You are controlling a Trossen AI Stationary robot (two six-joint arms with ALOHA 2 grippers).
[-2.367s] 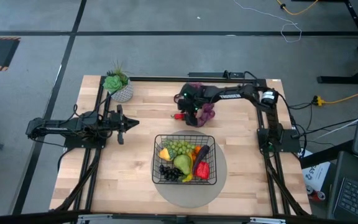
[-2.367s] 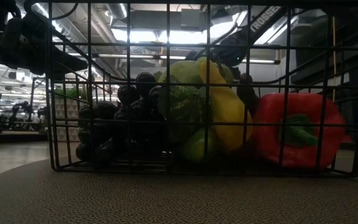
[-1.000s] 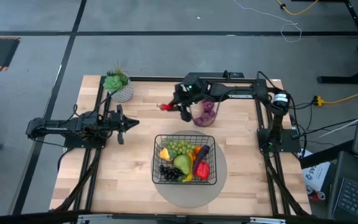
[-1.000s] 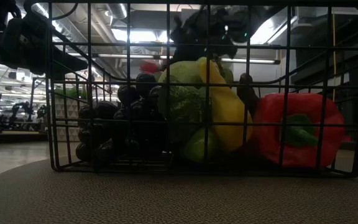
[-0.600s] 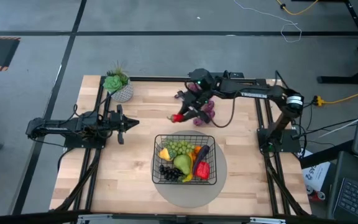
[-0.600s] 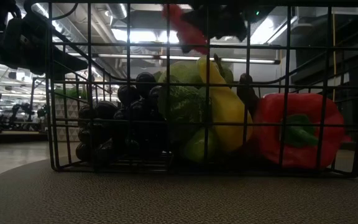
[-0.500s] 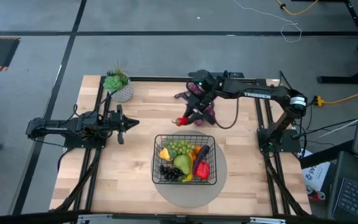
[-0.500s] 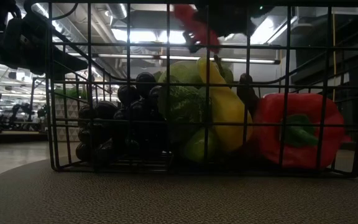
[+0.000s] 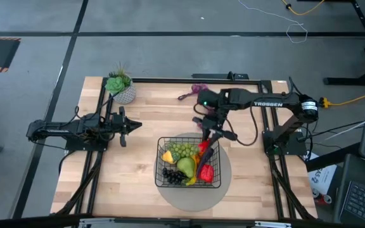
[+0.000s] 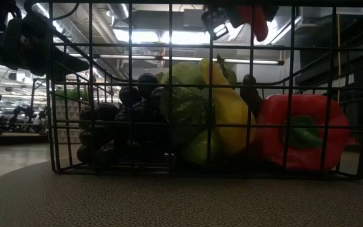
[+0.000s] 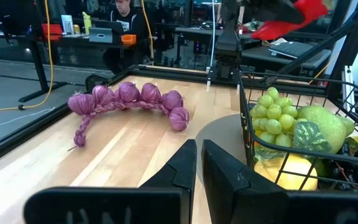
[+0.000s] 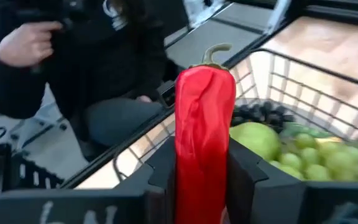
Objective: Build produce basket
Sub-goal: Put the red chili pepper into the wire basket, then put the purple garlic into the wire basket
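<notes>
right gripper [image 12: 199, 163] jaws clamped on red pepper [image 12: 204, 124], over basket [image 9: 161, 147] 1 o'clock rim | left gripper [image 11: 199, 163] jaws closed, empty

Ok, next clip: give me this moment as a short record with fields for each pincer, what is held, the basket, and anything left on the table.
right pincer: shut on the red chili pepper, above the basket's far rim
left pincer: shut, empty, waiting at the table's left
basket: on a round mat, holds green grapes, pear, red pepper
left out: purple garlic braid, potted succulent
</notes>
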